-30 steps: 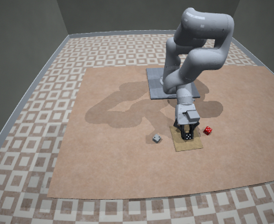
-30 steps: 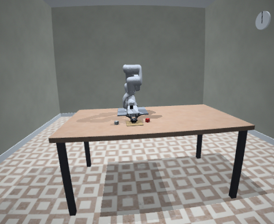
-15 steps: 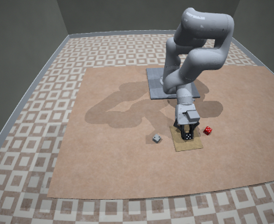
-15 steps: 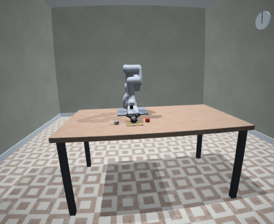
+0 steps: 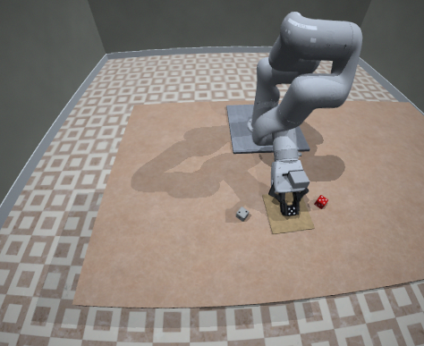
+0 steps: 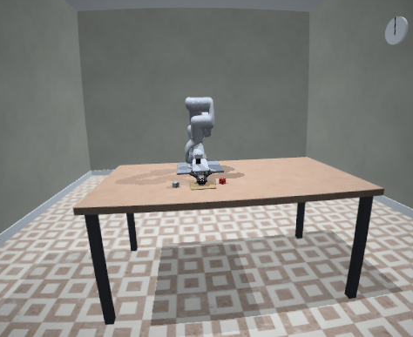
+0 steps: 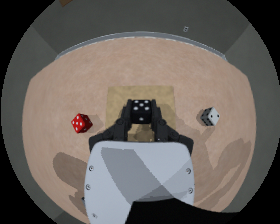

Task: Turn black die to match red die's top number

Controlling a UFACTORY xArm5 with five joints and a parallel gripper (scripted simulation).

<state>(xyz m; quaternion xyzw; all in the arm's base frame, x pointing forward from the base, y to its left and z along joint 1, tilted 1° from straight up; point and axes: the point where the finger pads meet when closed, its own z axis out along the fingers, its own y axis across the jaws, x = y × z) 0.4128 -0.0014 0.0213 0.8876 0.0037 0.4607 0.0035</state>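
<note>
The black die (image 5: pixel 291 209) with white pips sits over the tan mat (image 5: pixel 288 217), between the fingers of my gripper (image 5: pixel 290 209). The gripper points straight down and is shut on the die. In the wrist view the black die (image 7: pixel 141 111) shows between the two dark fingers, with the mat under it. I cannot tell whether the die rests on the mat or hangs just above it. The red die (image 5: pixel 321 201) lies on the table just right of the mat; it also shows in the wrist view (image 7: pixel 80 122). From the front camera the gripper (image 6: pixel 200 179) is small.
A grey die (image 5: pixel 242 214) lies on the table left of the mat; it also shows in the wrist view (image 7: pixel 209 117). The arm's grey base plate (image 5: pixel 267 129) is behind the mat. The table edge is far off on all sides.
</note>
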